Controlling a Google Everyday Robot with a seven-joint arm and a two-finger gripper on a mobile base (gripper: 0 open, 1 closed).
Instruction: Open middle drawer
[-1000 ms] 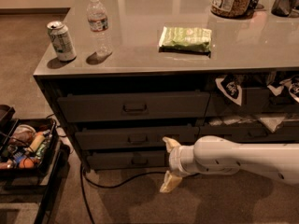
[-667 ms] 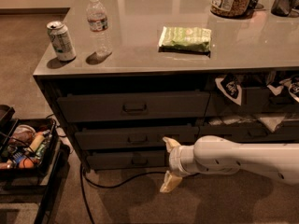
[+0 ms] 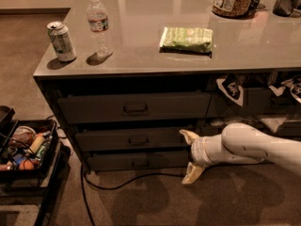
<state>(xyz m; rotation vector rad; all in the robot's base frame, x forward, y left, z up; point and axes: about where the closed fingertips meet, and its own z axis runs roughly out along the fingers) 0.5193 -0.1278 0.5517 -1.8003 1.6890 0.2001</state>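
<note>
The wide dark-grey middle drawer is the second of three under the glossy grey countertop. Its right end is hidden behind the white gripper, whose jaws are spread apart and hold nothing. Below lies the brown carpet floor.

The scene is dim and warm-toned. Light from above strikes the desk, whose top shows pale streaks of glare toward its far edge. The water bottle and soda can cast short shadows toward the near-left. Under the overhang the drawer fronts sink into gloom. The pale end effector, fingers spread before the middle drawer, throws soft shadows on the floor.
</note>
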